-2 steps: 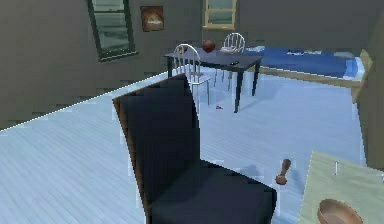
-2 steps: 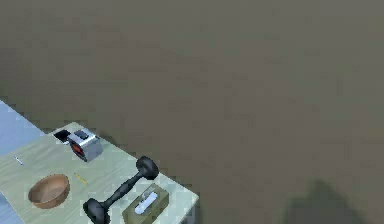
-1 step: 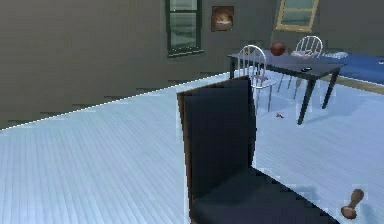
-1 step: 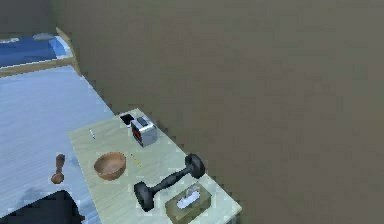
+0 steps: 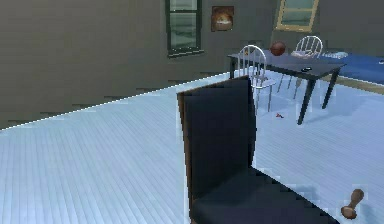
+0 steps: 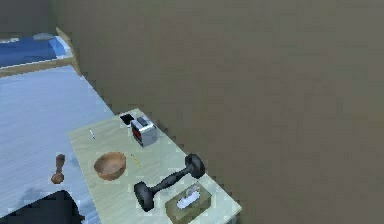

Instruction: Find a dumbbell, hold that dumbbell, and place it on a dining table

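Just what state the gripper is in cannot be told at this moment of the search. Out on the side its arm reaches toward, the dumbbell (image 6: 168,182) lies on a small pale table (image 6: 85,138) set against a brown wall (image 6: 260,90).

The dark weight's long axis runs slantwise across the tabletop. One head points to the arm side view's lower left, the other to its upper right, near the wall-side edge. Judged from that lie, a straight reach would meet the bar at a slant, neither along it nor square across. The wrist would likely need turning to bring the fingers onto the thin middle of the handle.

A tissue box (image 6: 187,203) sits just beside the dumbbell toward the view's lower right, and a brown bowl (image 6: 110,166) lies near it on the left. Both look close enough to be knocked. Farther along the tabletop stands a small silver appliance (image 6: 143,130). On the floor by the table is a small wooden piece (image 6: 58,170), next to a dark chair (image 5: 220,150).

Well apart, across the pale floor in the forward view, the dining table (image 5: 270,62) waits with white chairs (image 5: 255,68) and a reddish ball (image 5: 278,48) on top. A blue bed (image 5: 365,66) lies beyond it. The pickup looks not yet done, and the carry is all ahead.
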### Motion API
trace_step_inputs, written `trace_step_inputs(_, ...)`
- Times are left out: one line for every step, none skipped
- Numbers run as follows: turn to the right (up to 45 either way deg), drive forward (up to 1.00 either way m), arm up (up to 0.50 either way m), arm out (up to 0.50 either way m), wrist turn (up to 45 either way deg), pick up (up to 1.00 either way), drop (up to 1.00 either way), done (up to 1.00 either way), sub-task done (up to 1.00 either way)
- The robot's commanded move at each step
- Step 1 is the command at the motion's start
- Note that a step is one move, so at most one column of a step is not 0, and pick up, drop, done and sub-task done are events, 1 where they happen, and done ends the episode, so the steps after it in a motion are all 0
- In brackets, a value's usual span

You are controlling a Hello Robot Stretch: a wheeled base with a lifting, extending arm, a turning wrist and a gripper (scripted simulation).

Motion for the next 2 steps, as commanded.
trace_step_inputs(0.0,0.0,0.22,0.0,0.0,0.0,0.0,0.0,0.0)
trace_step_inputs(0.0,0.0,0.0,0.28,0.0,0.0,0.0,0.0,0.0)
